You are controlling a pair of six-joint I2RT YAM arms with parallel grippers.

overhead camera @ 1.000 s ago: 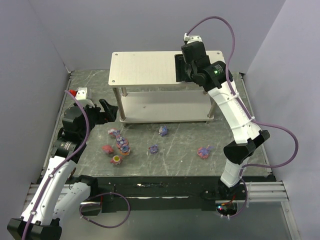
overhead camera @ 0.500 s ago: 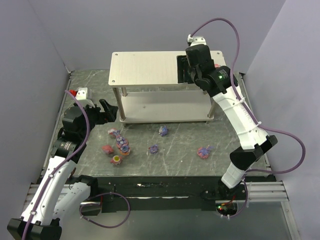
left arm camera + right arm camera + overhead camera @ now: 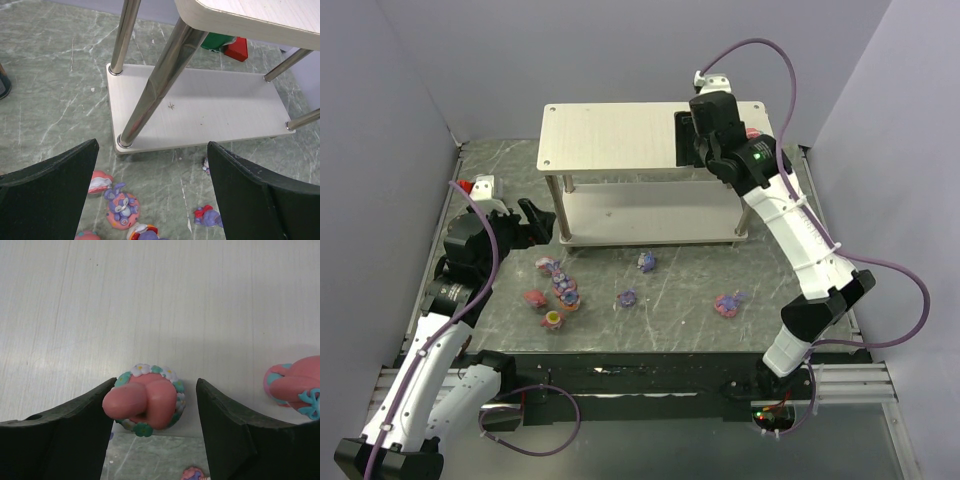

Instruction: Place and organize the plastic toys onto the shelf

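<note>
right wrist view: pink toy with a flower-ringed base at lower centre of the frame, standing on the top board of the shelf, right at the board's edge. framed by the right gripper, jaws apart, one finger against the toy's left side, a gap showing before the other. second pink toy at the right edge of the frame, on the same board, apart from the first.

top external view: other plastic toys down on the green marbled table, below the shelf in the frame. cluster of toys left of centre, purple toy at centre, smaller purple toy just below it, pink and purple toy right of centre.

left wrist view: left gripper with jaws wide apart, holding nothing, facing the shelf's lower board and a metal leg. few toys on the table at the bottom of the frame, between the fingers. red and green object at the top, behind the shelf.
</note>
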